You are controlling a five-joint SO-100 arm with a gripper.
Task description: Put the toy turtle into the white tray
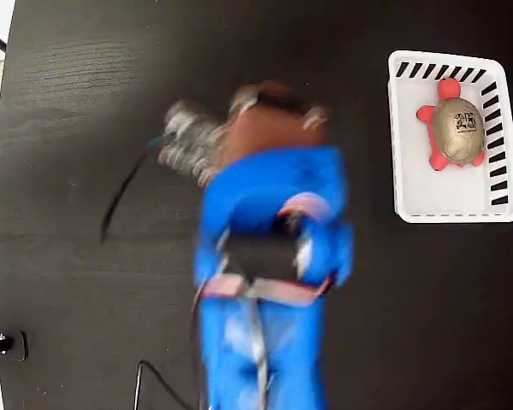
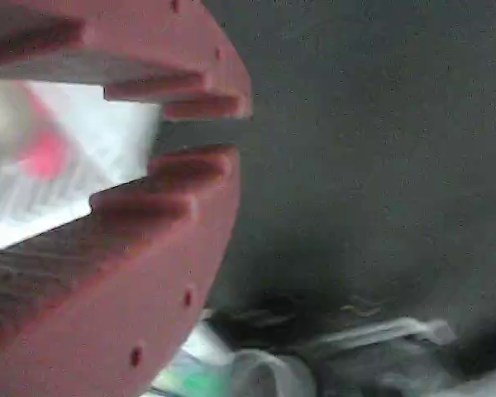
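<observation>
Nearest to us, in the wrist view, the brown toothed jaws of the gripper [image 2: 200, 132] stand slightly spread with nothing between them. Through their gap we glimpse the white tray and a pink blur. In the fixed view the blurred blue arm [image 1: 269, 282] sits mid-desk, well apart from the white slotted plastic tray [image 1: 410, 201], where the tan-shelled, red-footed toy turtle [image 1: 455, 128] already lies. We judge little remains; a careless swing could knock the tray across the dark desk [image 1: 85, 128].
</observation>
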